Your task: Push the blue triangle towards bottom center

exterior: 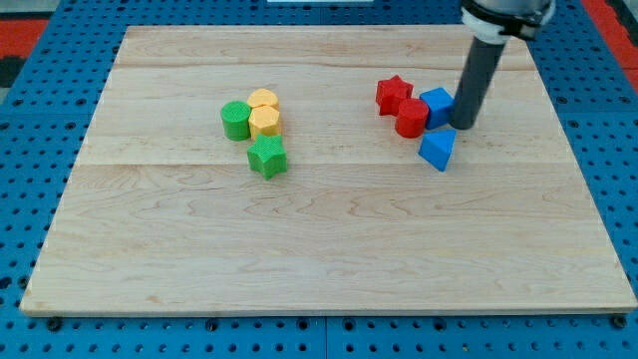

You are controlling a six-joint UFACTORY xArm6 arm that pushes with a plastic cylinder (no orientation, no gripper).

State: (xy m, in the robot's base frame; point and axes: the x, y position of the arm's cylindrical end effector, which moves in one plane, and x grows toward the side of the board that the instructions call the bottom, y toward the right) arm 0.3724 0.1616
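The blue triangle (438, 150) lies on the wooden board (329, 249) at the view's right, a little above mid-height. My tip (464, 125) stands just above and to the right of it, close to touching, and right beside a blue cube (437, 105). A red round block (411, 118) touches the blue cube on its left, and a red star (393, 94) sits up-left of that.
A second cluster sits left of centre: a green cylinder (235, 120), two yellow blocks (263, 100) (265, 122) and a green star-like block (267, 157). Blue pegboard (30, 150) surrounds the board.
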